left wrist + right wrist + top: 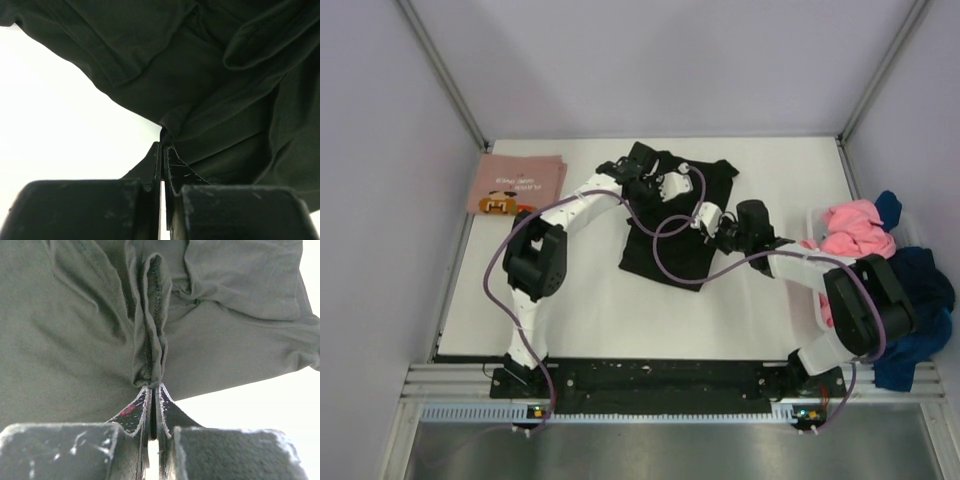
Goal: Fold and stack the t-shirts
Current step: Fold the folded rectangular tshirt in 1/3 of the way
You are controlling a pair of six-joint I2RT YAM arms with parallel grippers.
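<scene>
A black t-shirt (670,245) lies partly folded at the table's middle back. My left gripper (665,186) is over its upper part and is shut on a pinch of the black cloth (172,125). My right gripper (712,222) is at the shirt's right edge and is shut on a bunched fold with a hem (150,360). A folded pink t-shirt with a cartoon print (515,183) lies at the back left. Pink (855,230), navy and blue (920,300) shirts are heaped at the right.
The heap of shirts sits in a clear bin (817,310) at the table's right edge. Grey walls and metal posts close in the table at the back and sides. Purple cables (660,245) loop over the black shirt.
</scene>
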